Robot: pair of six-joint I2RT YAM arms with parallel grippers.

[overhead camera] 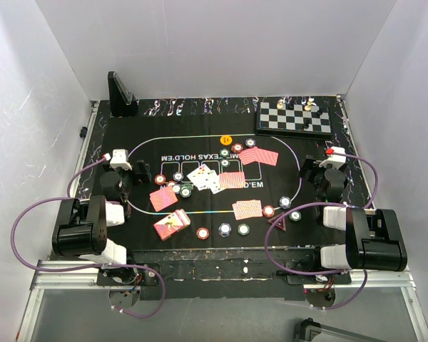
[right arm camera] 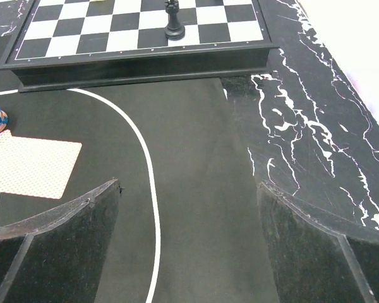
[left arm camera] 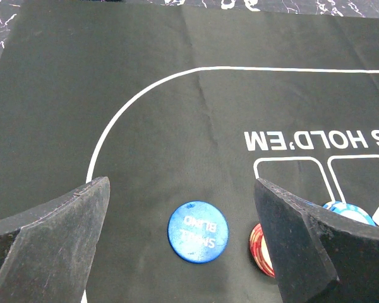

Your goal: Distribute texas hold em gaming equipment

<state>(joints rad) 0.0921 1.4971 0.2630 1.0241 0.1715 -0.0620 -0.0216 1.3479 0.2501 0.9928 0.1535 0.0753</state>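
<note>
Step in hand, as judged: approach for a pick-up, with nothing lifted yet. The left claw is spread and empty, low over the mat. The blue "SMALL BLIND" button lies flat between its fingers, and a red chip sits just beside the right finger. The right claw is also spread and empty, near the chessboard, with a red-backed card apart to its left. The next move likely calls for a square descent and a closure on the thin button, clear of the chip.
</note>
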